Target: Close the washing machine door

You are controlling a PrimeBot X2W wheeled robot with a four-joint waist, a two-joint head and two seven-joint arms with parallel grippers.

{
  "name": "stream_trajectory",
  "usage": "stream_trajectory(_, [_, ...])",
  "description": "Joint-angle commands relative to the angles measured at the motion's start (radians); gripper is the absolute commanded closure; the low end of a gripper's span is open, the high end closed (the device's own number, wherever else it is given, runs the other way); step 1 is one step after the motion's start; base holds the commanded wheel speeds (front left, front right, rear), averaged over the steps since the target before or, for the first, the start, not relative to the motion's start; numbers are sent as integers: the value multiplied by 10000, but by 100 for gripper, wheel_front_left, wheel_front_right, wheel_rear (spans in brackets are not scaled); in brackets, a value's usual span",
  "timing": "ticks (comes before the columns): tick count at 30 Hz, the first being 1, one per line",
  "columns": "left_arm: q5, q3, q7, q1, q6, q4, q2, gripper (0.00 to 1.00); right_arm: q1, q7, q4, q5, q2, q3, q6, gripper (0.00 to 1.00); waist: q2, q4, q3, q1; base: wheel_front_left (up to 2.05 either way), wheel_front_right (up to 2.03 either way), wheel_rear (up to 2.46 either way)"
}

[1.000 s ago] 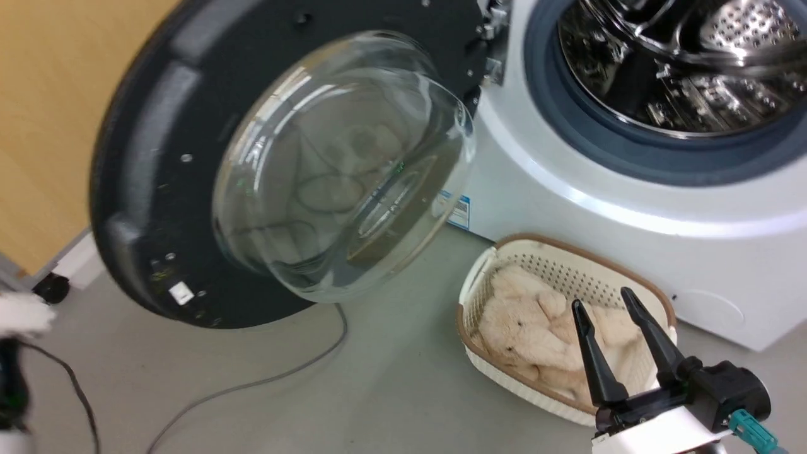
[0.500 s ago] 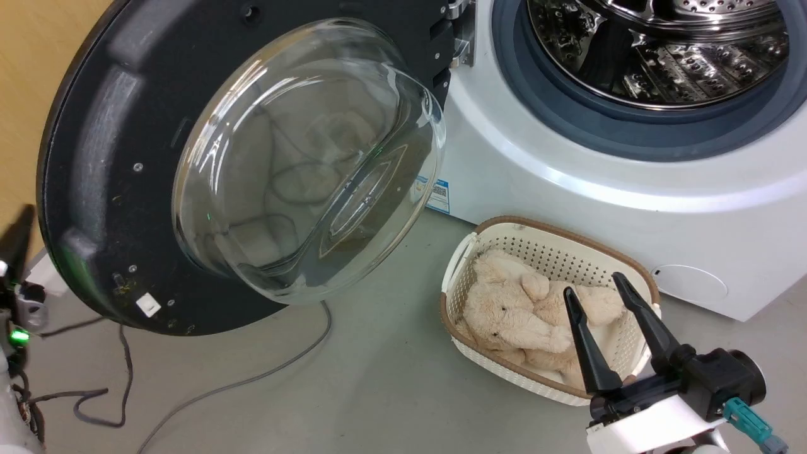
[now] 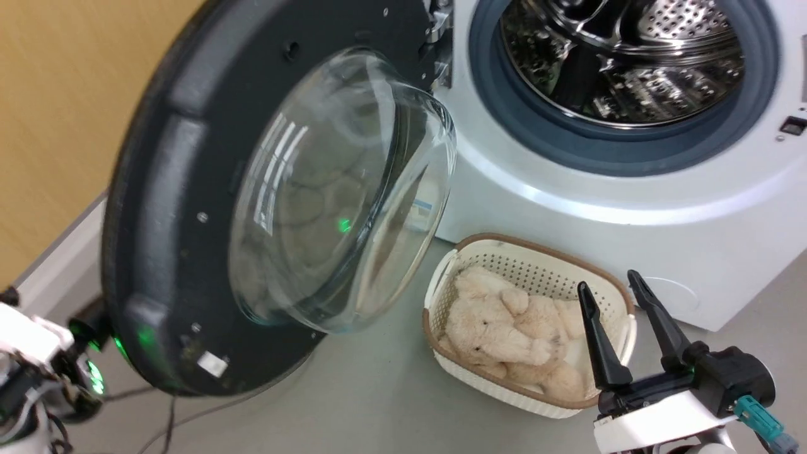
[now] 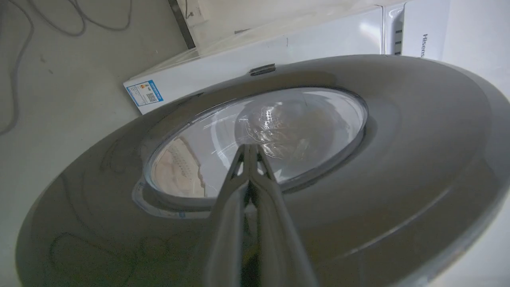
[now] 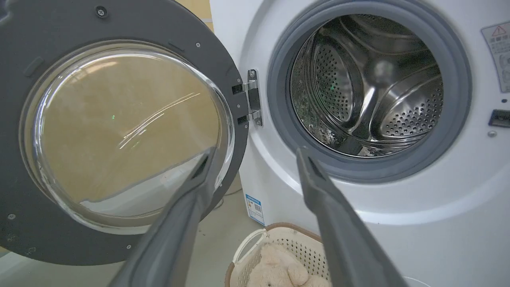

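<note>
Two grippers in play. Up close, the right gripper [image 3: 606,280] has its two long dark fingers spread wide with nothing between them. Just past those fingertips sits the white perforated laundry basket with a brown rim [image 3: 523,243], and a cream plush toy [image 3: 492,321] lies inside. The left gripper [image 4: 248,146] has its fingers pressed tight together, empty, with the tips aimed at the outer face of the large round black-rimmed washing machine door [image 3: 170,208] (touching or just short, I cannot tell). That door, with its bulging clear glass, stands swung open to the left of the open jaws on a metal hinge [image 5: 253,97]. Farther ahead of them is the white front-loading washing machine [image 3: 630,189], where a grey-blue rubber gasket [image 3: 605,145] rings the shiny perforated steel drum [image 3: 618,57].
</note>
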Motion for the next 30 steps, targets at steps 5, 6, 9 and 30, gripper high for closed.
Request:
stream_trajectory(5, [-355,-432,826,1093,245,-1324,-741,100,188,-42,-23,87,143,-278,8,0,0,-351,-244,0,0,0,0])
stream_trajectory(6, [-368,-559,934,1290,317,-1613,-889,100,223,-42,-36,91,158,-332,8,0,0,-413,-269,0,0,0,0])
stream_trajectory(9, [-415,-887,920,1824,571,-2440,-1298,100,285,-42,-90,87,190,-456,8,0,0,-654,-306,0,0,0,0])
stream_trajectory(30, [-2730,-5715,-1691,3397,636,-3581,-1612,100,151,-42,-295,45,254,-622,8,0,0,-3678,187,0,0,0,0])
